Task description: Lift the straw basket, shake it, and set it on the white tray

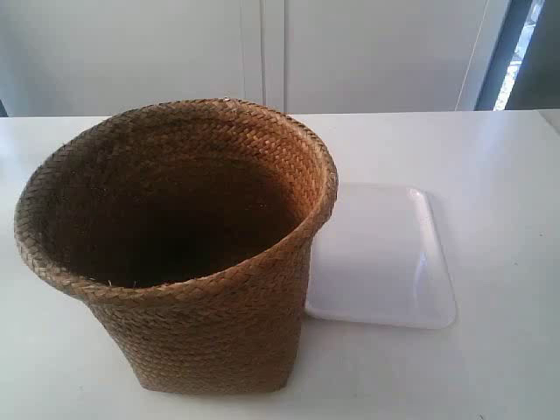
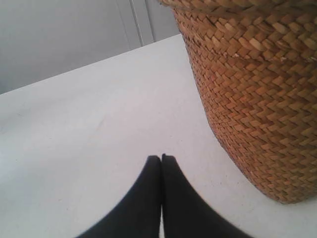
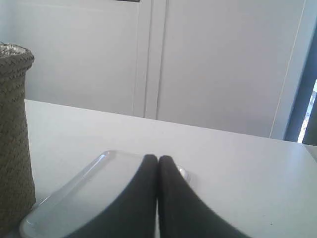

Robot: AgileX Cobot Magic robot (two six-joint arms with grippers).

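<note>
The straw basket [image 1: 184, 254] stands upright on the white table, brown and braided, with a wide rim and a dark inside. Right beside it lies the white tray [image 1: 385, 262], and the basket's rim overhangs the tray's near edge. No arm shows in the exterior view. In the left wrist view my left gripper [image 2: 161, 157] is shut with nothing in it, low over the table, and the straw basket [image 2: 252, 94] stands apart from it to one side. My right gripper [image 3: 158, 158] is also shut and empty, over the white tray [image 3: 79, 198], with the straw basket [image 3: 15, 134] to its left.
The white table [image 1: 490, 175] runs back to a pale wall with cabinet doors [image 1: 262, 52]. A dark window strip [image 1: 525, 44] shows at the far right. Bare table surface lies on the basket's other side [image 2: 89, 129].
</note>
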